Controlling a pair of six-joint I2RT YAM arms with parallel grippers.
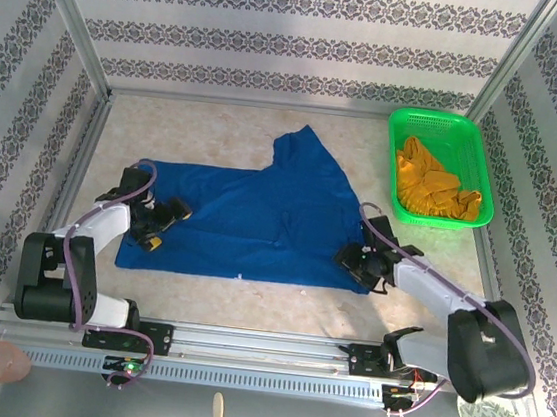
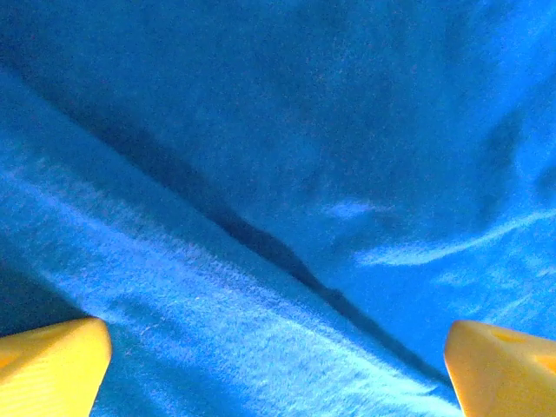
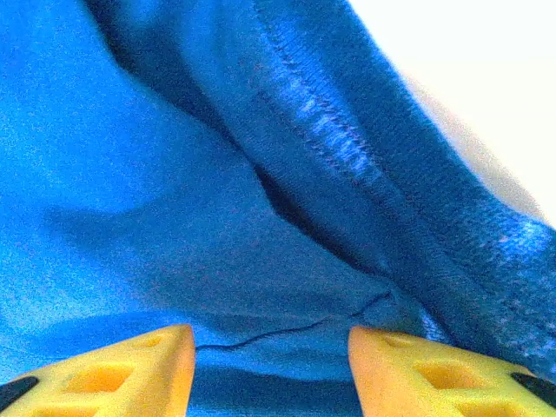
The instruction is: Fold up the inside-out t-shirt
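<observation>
Shirt lies spread on table, mid-workspace, blue, wrinkled, mostly flat. One flap pokes toward the far side; the near edge runs straight across.

Over shirt's left edge, close to the near-left corner, sits left gripper, jaws spread wide, nothing in them. In the left wrist view its yellow fingertips are at the two bottom corners, far apart. Shirt is right below, with a dark diagonal crease running between them. Released.

At shirt's near-right corner, on the cloth, is right gripper. In the right wrist view, right gripper has its fingers partly apart, with shirt bunched between and ahead of them. A stitched hem runs diagonally at upper right, pale table past it. It isn't pinching cloth, just rests on it. The two grippers are well apart, one at each end of shirt's near half.

Basket, green mesh, sits far-right on table, apart from shirt, and holds a crumpled yellow cloth. Table is beige and speckled. Three walls are white with dark ornamental stripe bands, with aluminium posts at the corners. Arm bases bolt to a metal rail at the near edge.
</observation>
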